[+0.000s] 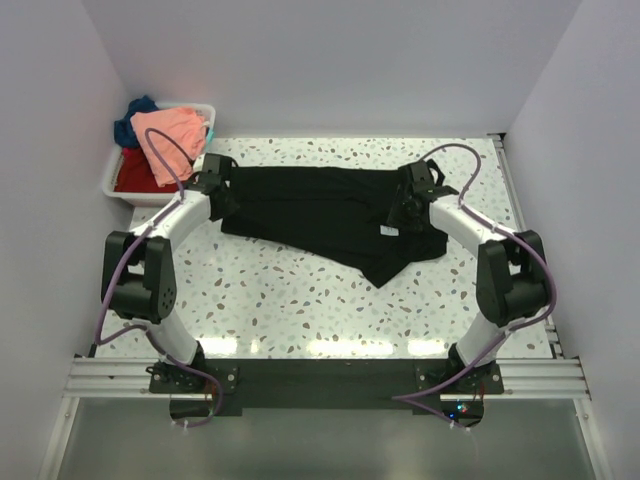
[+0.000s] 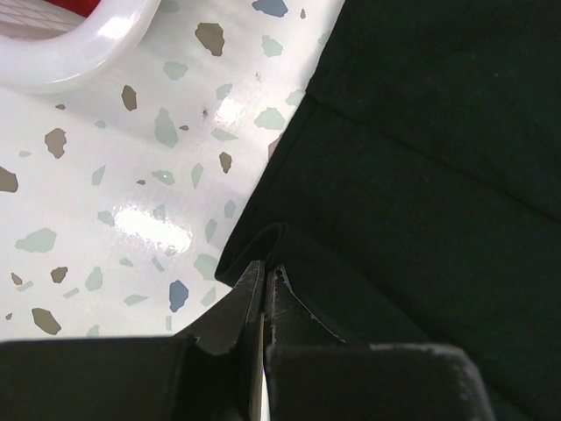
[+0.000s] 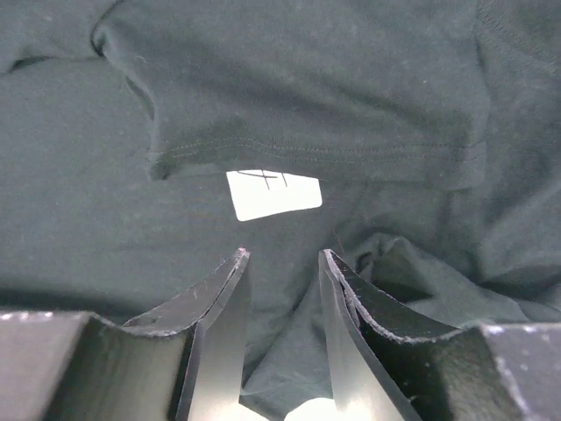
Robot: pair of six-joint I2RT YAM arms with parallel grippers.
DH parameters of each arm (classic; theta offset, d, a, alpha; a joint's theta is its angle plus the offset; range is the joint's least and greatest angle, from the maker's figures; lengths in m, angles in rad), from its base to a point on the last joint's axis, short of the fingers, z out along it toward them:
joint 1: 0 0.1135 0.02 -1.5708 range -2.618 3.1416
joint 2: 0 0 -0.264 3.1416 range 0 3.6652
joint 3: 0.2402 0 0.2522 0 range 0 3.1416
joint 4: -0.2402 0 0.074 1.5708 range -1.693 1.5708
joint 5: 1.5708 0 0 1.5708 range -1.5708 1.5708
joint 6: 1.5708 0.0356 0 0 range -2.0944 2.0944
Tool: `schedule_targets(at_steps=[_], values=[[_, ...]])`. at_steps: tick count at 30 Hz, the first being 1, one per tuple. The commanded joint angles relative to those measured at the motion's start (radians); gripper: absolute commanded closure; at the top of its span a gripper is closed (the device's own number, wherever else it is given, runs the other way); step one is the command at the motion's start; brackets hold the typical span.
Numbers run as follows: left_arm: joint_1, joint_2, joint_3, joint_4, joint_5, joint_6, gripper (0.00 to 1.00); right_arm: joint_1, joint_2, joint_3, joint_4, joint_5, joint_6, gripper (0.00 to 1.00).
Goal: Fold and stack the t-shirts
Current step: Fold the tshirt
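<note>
A black t-shirt lies spread crosswise on the speckled table, its lower part bunched toward the front right. My left gripper is at the shirt's left edge. In the left wrist view its jaws are shut on a fold of the black cloth. My right gripper hangs over the shirt's right part, near the small white neck label. Its jaws stand open, with loose black cloth lying between them. The salmon-pink t-shirt, red t-shirt and dark blue t-shirt are heaped in the bin.
The white plastic bin stands at the back left corner, just beyond my left gripper; its rim shows in the left wrist view. White walls close in the table on three sides. Bare speckled tabletop lies in front of the shirt.
</note>
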Motion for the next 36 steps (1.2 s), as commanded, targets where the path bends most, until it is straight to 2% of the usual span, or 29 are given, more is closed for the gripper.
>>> schedule_targets(at_steps=[1, 4, 8, 18, 26, 36], values=[[0.009, 0.006, 0.032, 0.045, -0.022, 0.021, 1.0, 0.003, -0.111, 0.002, -0.022, 0.086, -0.021, 0.59], [0.008, 0.013, 0.037, 0.042, -0.027, 0.021, 1.0, 0.0, -0.127, 0.014, -0.13, 0.196, 0.008, 0.6], [0.008, 0.026, 0.045, 0.043, -0.021, 0.02, 1.0, -0.011, -0.179, -0.043, -0.163, 0.226, 0.026, 0.61], [0.009, 0.036, 0.051, 0.041, -0.011, 0.021, 1.0, -0.1, -0.208, -0.164, -0.079, 0.074, 0.025, 0.64], [0.009, 0.038, 0.051, 0.038, -0.013, 0.024, 1.0, -0.121, -0.184, -0.21, 0.023, -0.013, -0.004, 0.64], [0.008, 0.035, 0.051, 0.028, -0.024, 0.026, 1.0, -0.123, -0.125, -0.195, 0.059, -0.032, -0.011, 0.65]])
